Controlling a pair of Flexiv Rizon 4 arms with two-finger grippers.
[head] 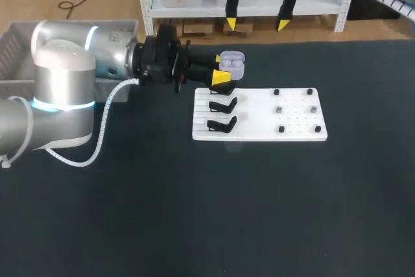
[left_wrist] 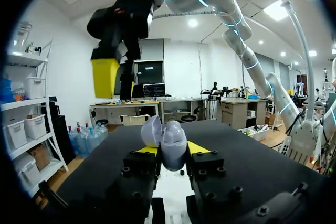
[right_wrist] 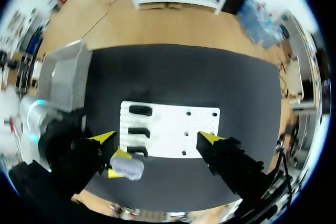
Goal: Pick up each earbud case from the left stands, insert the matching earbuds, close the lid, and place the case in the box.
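A lavender earbud case (head: 232, 63) with its lid open hangs above the white board's (head: 259, 131) far left corner. My left gripper (head: 222, 69) is shut on it from two sides. In the left wrist view the case (left_wrist: 173, 141) stands upright between the yellow tips, lid (left_wrist: 151, 129) tipped back. Three empty black stands (head: 223, 104) lie on the board's left part. My right gripper (head: 257, 24) hangs high beyond the table's far edge, wide open with nothing in it. From the right wrist view its gripper (right_wrist: 156, 138) looks down on the board (right_wrist: 168, 129) and the case (right_wrist: 129, 168).
A grey box (head: 13, 40) sits at the table's far left, behind my left arm. Small dark pegs (head: 295, 109) dot the board's right half. One of my right arm's fingers (left_wrist: 105, 77) hangs above and ahead of the case in the left wrist view.
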